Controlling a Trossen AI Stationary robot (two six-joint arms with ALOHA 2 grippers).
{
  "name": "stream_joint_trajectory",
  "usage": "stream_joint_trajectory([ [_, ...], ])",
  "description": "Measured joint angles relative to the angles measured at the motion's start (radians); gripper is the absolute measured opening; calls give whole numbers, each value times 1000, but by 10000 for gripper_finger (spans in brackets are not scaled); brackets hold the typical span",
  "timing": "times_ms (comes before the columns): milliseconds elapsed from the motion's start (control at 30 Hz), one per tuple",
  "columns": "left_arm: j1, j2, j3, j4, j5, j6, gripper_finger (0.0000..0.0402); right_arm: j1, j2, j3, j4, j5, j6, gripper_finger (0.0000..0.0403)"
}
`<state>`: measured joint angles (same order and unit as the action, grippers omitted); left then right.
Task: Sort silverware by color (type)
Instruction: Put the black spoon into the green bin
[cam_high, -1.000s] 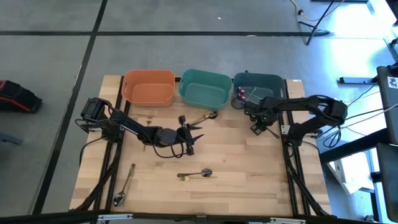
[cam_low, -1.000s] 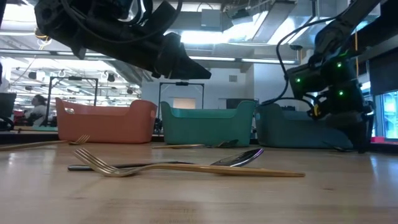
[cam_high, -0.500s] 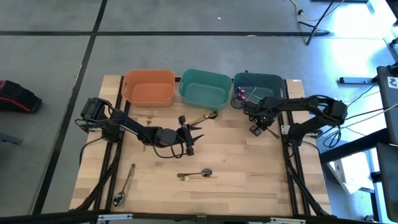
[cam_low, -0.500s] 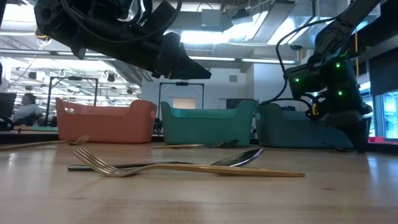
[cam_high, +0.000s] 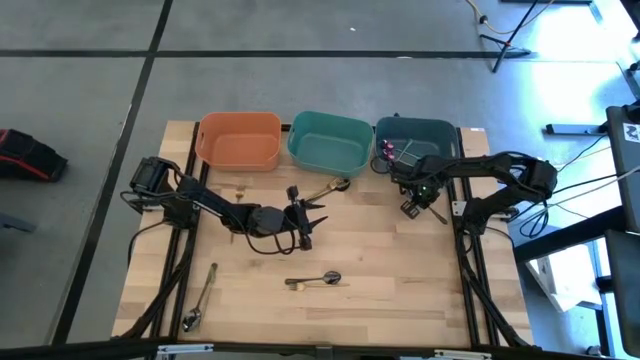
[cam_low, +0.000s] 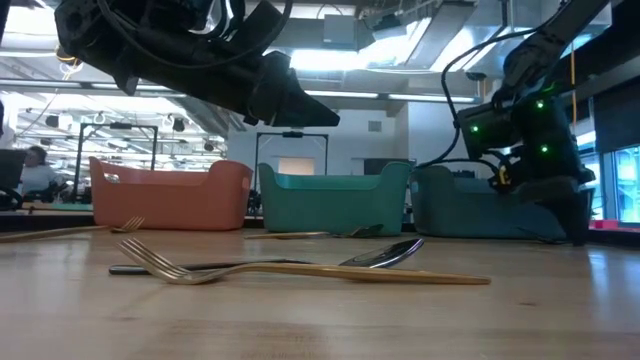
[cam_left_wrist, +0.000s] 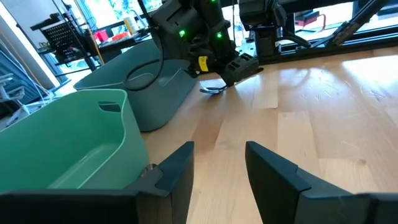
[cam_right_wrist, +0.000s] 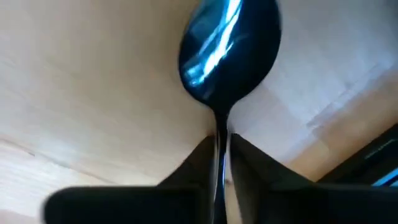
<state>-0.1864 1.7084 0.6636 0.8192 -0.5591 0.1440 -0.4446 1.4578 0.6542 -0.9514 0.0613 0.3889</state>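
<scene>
held spoon: dark blue-sheen spoon (cam_right_wrist: 229, 46) lies on the tabletop near the right edge, just in front of the blue-grey bin (cam_high: 418, 134); bowl points out past the fingertips, thin handle runs back between them.
right gripper: right gripper (cam_high: 412, 207) is down at the tabletop over that spoon, fingers (cam_right_wrist: 245, 155) pinched in on the handle, only a sliver of gap each side of it. Spoon looks flat on the wood.
centre pair: gold fork (cam_low: 300, 269) and dark spoon (cam_low: 385, 254) lie crossed, touching, toward the front of the tabletop, about mid-width.
back spoon: gold spoon (cam_high: 328, 188) lies just in front of the teal bin (cam_high: 330, 143), near the back edge.
front-left piece: one slim piece (cam_high: 200, 297) lies near the front-left corner, dark bowl end toward the front edge; can't tell its type.
in blue-grey bin: a few pieces (cam_high: 396, 152) with purple-pink ends sit at its left side; count unclear.
left gripper: left gripper (cam_high: 311, 222) hangs above the middle of the tabletop, fingers (cam_left_wrist: 178, 171) spread apart, nothing between them; it points toward the teal and blue-grey bins.
bins: orange bin (cam_high: 240, 140), teal, blue-grey in a row along the back edge, left to right; orange and teal look bare inside.
table: light wood slats (cam_high: 380, 290).
</scene>
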Motion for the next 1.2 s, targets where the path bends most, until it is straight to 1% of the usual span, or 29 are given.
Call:
stream_joint_trajectory([
  [100,0,0,0,0,0,0,140,0,-16,26,-14,8,-3,89],
  [200,0,0,0,0,-2,0,140,0,-62,50,-48,8,-4,122],
  [333,0,0,0,1,-2,0,140,0,-156,89,-123,7,-4,151],
  [400,0,0,0,1,-2,0,140,0,-212,115,-156,28,-4,160],
  [533,0,0,0,1,-2,0,140,-1,-322,156,-174,71,-3,167],
  [600,1,0,0,1,-2,0,140,-1,-364,180,-168,109,-5,167],
  [733,1,0,0,2,-2,-1,140,-3,-396,216,-141,239,-28,167],
  [800,1,0,0,5,-2,-1,140,-21,-396,225,-113,271,-53,168],
  [967,5,0,0,7,0,-1,140,-120,-372,227,-20,209,-148,168],
  [1133,3,0,0,6,0,-9,140,-198,-345,227,43,205,-212,168],
  [1200,3,0,0,6,0,-10,140,-223,-337,227,60,173,-237,168],
])
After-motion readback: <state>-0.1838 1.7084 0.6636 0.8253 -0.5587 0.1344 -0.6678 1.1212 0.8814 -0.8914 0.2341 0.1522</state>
